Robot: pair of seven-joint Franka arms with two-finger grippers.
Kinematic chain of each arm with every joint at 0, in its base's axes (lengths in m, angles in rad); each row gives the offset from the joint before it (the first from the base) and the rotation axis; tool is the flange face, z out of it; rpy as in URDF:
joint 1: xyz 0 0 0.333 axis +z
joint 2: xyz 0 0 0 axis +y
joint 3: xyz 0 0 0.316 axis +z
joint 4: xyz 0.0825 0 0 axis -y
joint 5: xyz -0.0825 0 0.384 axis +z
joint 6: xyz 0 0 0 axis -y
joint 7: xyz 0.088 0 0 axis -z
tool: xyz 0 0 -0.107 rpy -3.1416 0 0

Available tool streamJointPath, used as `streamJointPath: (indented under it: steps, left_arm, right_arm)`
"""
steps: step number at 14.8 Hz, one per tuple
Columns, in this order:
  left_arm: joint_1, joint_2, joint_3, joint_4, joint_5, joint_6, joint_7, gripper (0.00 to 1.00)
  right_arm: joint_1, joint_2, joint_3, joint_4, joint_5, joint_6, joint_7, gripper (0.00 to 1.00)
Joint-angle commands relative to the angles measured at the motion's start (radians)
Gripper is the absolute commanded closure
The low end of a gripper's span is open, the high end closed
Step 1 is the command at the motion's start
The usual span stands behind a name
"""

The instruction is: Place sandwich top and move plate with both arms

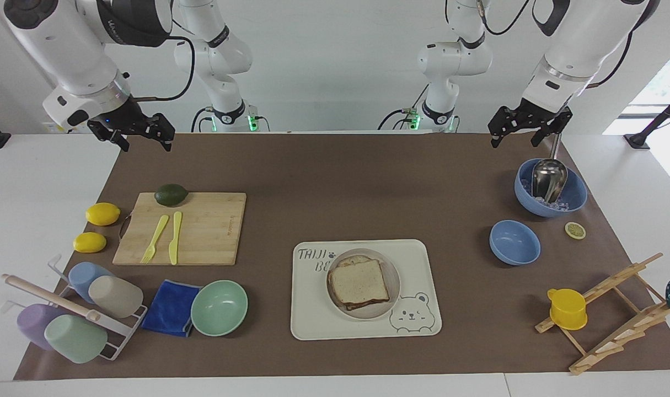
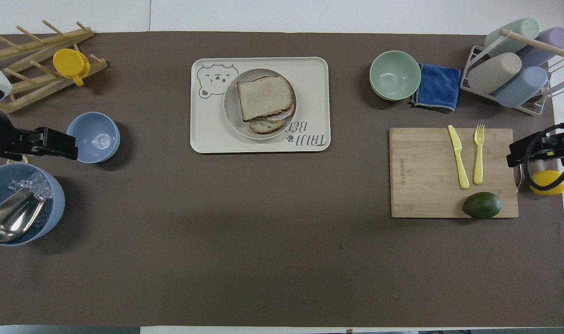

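Presently, the counter (image 1: 335, 165) carries the bear-printed tray (image 1: 417, 259), my landmark, lying farther from my bases than the counter's middle. On that tray rests the plate (image 1: 392, 295), and on the plate sits the sandwich top (image 1: 360, 282), laid over a lower slice whose edge shows on the side nearer to my bases. Neither claw touches any of these. Toward my right arm's end from the tray lie the cutting board (image 1: 208, 226) and the mint-green bowl (image 1: 219, 307). Toward my left arm's end from the tray stand two blue bowls, the larger (image 1: 574, 198) holding a metal scoop (image 1: 548, 176) and ice. My right claw (image 1: 141, 142) hangs released, fingers spread, well apart from the tray, over the counter's end where the cutting board lies. My left claw (image 1: 525, 132) hangs likewise released, above the counter near the blue bowls, holding nothing.
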State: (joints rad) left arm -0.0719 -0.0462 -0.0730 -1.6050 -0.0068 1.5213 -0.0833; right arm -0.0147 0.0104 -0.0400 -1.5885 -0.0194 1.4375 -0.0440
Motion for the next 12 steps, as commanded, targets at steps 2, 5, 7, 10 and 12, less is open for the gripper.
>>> streamJointPath:
  steps: [2, 5, 7, 10, 12]
  left_arm:
    - [0.015, -0.047, -0.013, -0.058, 0.011, 0.016, -0.018, 0.0]
    - [0.017, -0.044, -0.013, -0.052, 0.011, 0.017, -0.016, 0.0]
    - [0.02, -0.046, -0.013, -0.052, 0.011, 0.014, -0.013, 0.0]
    - [0.018, -0.044, -0.013, -0.047, 0.011, 0.014, -0.015, 0.0]
    - [0.017, -0.044, -0.013, -0.049, 0.01, 0.014, -0.016, 0.0]
  right_arm:
    - [-0.007, -0.009, 0.002, -0.01, 0.016, 0.001, -0.022, 0.0]
    - [-0.005, -0.009, 0.002, -0.01, 0.018, 0.0, -0.022, 0.0]
    - [-0.005, -0.009, 0.002, -0.008, 0.018, 0.0, -0.02, 0.0]
    - [-0.004, -0.007, 0.002, -0.007, 0.019, 0.0, -0.02, 0.0]
    - [-0.004, -0.007, 0.002, -0.008, 0.019, 0.003, -0.019, 0.0]
